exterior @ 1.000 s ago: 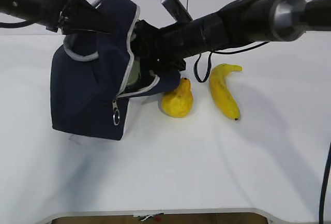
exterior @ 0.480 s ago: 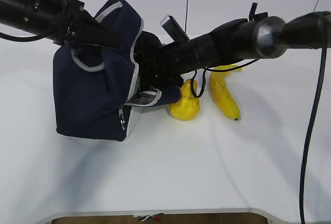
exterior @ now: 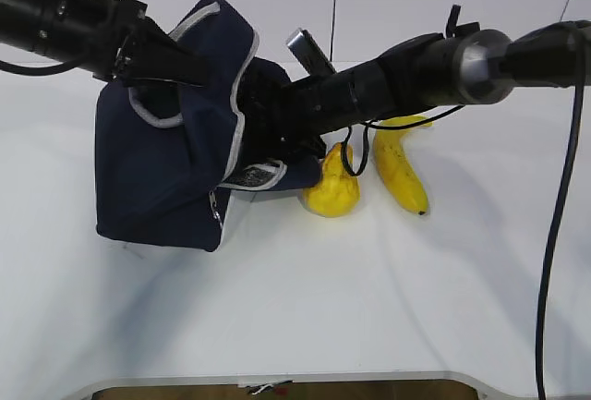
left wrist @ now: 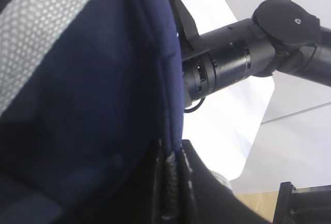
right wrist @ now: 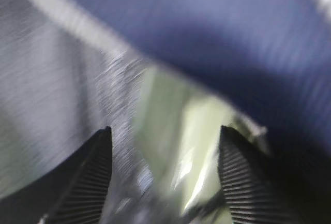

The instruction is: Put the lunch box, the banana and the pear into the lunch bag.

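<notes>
The navy lunch bag (exterior: 157,178) lies tipped on the table with its mouth facing right. My left gripper (exterior: 152,58) is shut on its upper edge and holds the flap up; in the left wrist view the fabric rim (left wrist: 170,131) runs between the fingers of the left gripper (left wrist: 170,182). My right arm (exterior: 388,81) reaches into the mouth, so its gripper is hidden there. In the blurred right wrist view the right gripper (right wrist: 165,128) stands open inside the bag, with the green-lidded lunch box (right wrist: 181,146) between the jaws. The pear (exterior: 332,187) and banana (exterior: 399,164) lie just right of the bag.
The white table (exterior: 305,308) stretches in front of the bag and fruit to its front edge (exterior: 277,380). A black cable (exterior: 554,234) hangs down at the right. The right arm passes just above the pear.
The right arm has pushed deeper into the bag and its jaws have widened. The green lid no longer shows at the mouth. The pear has shifted slightly right.
</notes>
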